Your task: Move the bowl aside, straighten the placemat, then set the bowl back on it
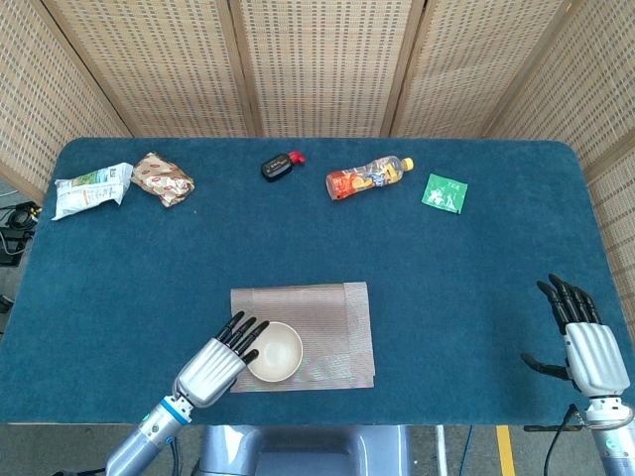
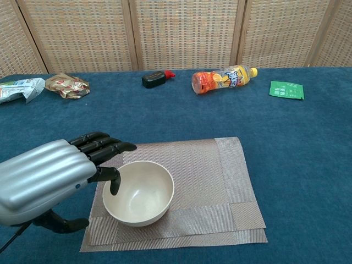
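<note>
A wide tabletop [image 1: 476, 258] covered in deep blue, short-pile fabric fills most of both views, its far corners rounded. Behind it stands a folding screen [image 1: 317, 64] of woven, tan-coloured panels set in pale wooden frames, the panels angled so that they wrap around the back and both sides of the tabletop. In the head view, a strip of grey floor [image 1: 466, 451] shows below the near edge, crossed by a short yellow line [image 1: 505, 451] at the right. Dark cables [image 1: 15, 226] lie on the floor past the tabletop's left edge. The light is even and soft, with no hard shadows on the fabric.
</note>
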